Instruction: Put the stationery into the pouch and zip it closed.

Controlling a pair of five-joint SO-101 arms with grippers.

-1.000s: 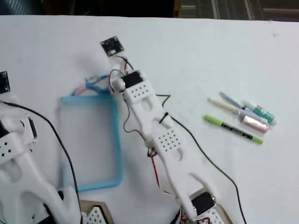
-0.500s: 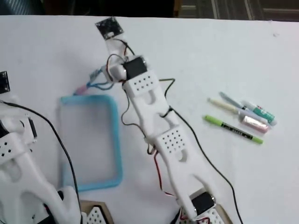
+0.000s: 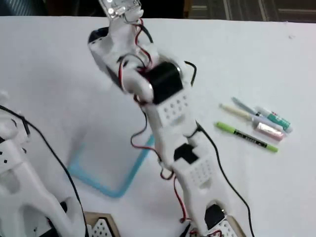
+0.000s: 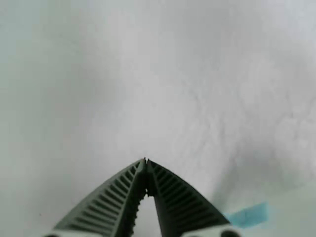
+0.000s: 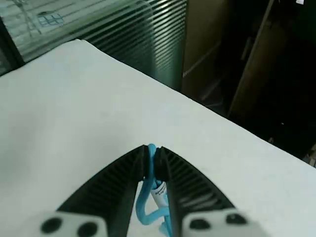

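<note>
Pens and markers (image 3: 254,126) are laid in a cluster near the right edge of the bench (image 3: 256,54). The pouch (image 3: 106,185), clear with a blue border, is seen tilted toward the front edge, one corner lowest. Its blue cord (image 5: 149,163) is clamped in the right gripper (image 5: 150,150), which is raised near the far edge. The left gripper (image 4: 146,165) is closed on nothing above the bench.

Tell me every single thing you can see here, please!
Table: one, white, under everything.
Pouch: one, clear with blue edge, one end raised off the table.
Blue cord: one, blue, in the right gripper.
Green marker: one, green, at the high view's right.
Other pens: about four, pale yellow, grey, white-teal, pink, beside the green marker.
Left gripper: one, grey, shut, over the table.
Right gripper: one, black, shut on the blue cord.
</note>
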